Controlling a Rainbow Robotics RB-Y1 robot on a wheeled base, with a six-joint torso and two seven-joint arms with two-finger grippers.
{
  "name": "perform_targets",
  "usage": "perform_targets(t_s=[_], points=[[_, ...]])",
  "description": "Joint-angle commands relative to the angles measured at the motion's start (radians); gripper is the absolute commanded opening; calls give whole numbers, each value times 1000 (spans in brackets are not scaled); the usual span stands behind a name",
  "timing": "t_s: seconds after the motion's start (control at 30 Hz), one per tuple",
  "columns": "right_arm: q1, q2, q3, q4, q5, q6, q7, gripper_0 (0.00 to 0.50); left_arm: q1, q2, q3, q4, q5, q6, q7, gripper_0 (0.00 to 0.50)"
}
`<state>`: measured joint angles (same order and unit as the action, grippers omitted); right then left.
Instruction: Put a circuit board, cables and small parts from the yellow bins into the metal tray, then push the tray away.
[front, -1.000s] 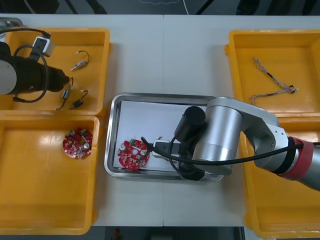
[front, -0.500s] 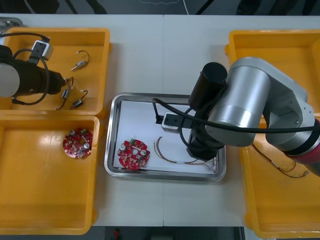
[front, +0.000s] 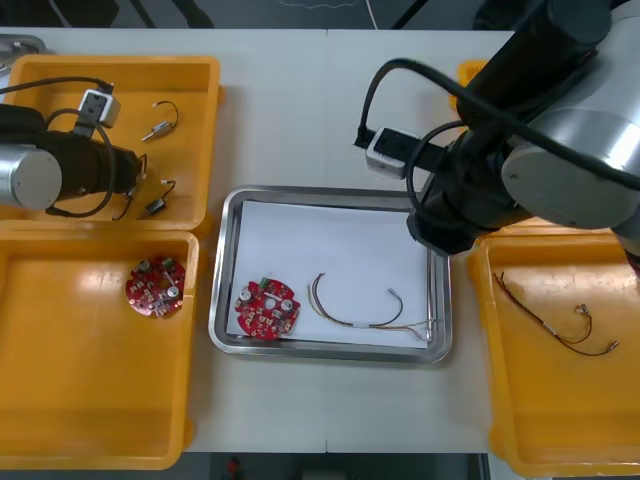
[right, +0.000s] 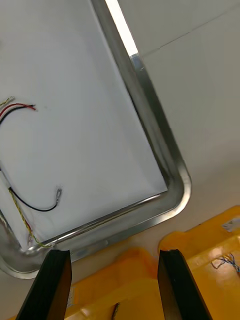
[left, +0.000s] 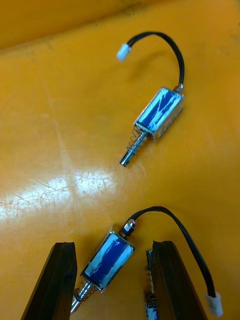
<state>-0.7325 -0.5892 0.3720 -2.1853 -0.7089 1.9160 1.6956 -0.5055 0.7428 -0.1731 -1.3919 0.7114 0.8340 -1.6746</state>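
A: What is seen largest on the light table (front: 330, 110)?

B: Yellow plastic bins (front: 60, 400) are set in pairs at the left and right edges. Between them, at the centre of the frame, a rectangular metal tray (front: 222, 300), white inside, is laid with its long axis left to right.

A: How are the arms posed?

B: The right arm (front: 540, 150) is raised across the upper right, over the tray's upper right corner. The right gripper (right: 114, 255) is held with its black fingers spread and nothing between them, above a bin rim just beside a tray corner. The left arm (front: 60, 170) is stretched level from the left edge over the upper left bin. The left gripper (left: 114, 245) is lowered there, its fingers parted astride a small metal part (left: 107, 260); no contact can be made out.

A: And the smaller things?

B: A round red circuit board (front: 266, 307) is laid in the tray's lower left corner, and a second red board (front: 155, 287) in the lower left bin. Right of the first, a thin cable of red, yellow and black strands (front: 355, 315) is laid left to right along the tray's lower edge. A red and yellow cable (front: 550, 325) is slanted across the lower right bin. The straddled part lies slantwise; another metal part (left: 157, 112) lies beyond the fingertips, pin end turned toward them.
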Motion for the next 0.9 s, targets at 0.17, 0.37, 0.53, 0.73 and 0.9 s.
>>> perform_targets(t_s=[0.17,0.37,0.53,0.73,0.9], points=[[21,-32,-163,-13,17,4,-56,500,-27,-8,-11,4,-20,-15,-27,435],[45,-80,-294,50,0,4,-50,500,-16,-8,-11,7,-30,-21,-33,434],[51,-100,-407,140,-24,4,-44,500,-2,-8,-16,7,-33,-65,-33,431],[48,-116,-516,246,-23,4,-22,500,12,-8,-19,7,-15,-72,-36,435],[50,-126,-562,297,22,4,-5,500,27,-8,-19,7,-12,-72,-43,433]])
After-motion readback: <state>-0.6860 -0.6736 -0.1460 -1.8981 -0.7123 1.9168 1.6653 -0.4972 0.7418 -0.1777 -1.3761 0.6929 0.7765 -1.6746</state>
